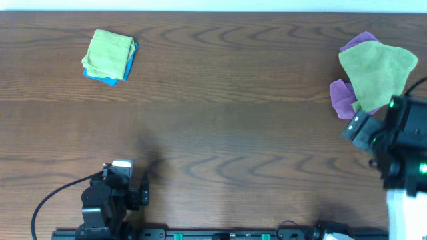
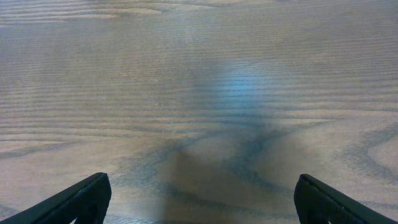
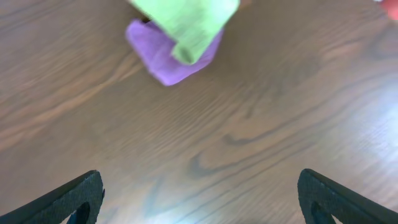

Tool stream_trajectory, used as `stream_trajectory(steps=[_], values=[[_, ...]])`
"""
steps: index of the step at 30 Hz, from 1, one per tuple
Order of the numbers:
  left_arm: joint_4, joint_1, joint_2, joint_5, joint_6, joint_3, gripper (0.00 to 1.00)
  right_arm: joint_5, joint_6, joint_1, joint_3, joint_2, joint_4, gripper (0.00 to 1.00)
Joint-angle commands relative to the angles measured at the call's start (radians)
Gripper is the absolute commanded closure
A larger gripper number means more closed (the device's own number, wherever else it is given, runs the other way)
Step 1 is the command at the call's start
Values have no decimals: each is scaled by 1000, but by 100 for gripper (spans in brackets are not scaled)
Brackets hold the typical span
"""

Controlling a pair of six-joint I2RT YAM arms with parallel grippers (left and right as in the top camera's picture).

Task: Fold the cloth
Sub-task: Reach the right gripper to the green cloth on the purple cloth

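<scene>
Overhead: four cloths lie on the table. At upper left, one folded green cloth rests on one blue cloth. At upper right, one loose green cloth covers one purple cloth, just beside the right arm.

Left wrist: the left gripper is spread wide and empty.

Right wrist: the right gripper is spread wide and empty. The blurred view apparently shows the green-over-purple pair ahead.

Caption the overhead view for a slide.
Folded green-on-blue stack far left; unfolded green cloth over purple cloth far right, near right arm.
</scene>
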Motion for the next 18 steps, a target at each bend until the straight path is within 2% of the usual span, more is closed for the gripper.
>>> stream_trajectory(steps=[1, 9, 18], values=[[-57, -6, -6, -1, 25, -7, 5, 51, -20, -60, 49, 105, 13, 1], [-57, -6, -6, -1, 25, -8, 5, -59, -298, -165, 93, 369, 206, 1], [-57, -6, -6, -1, 25, -7, 5, -62, -320, -177, 92, 572, 302, 1]])
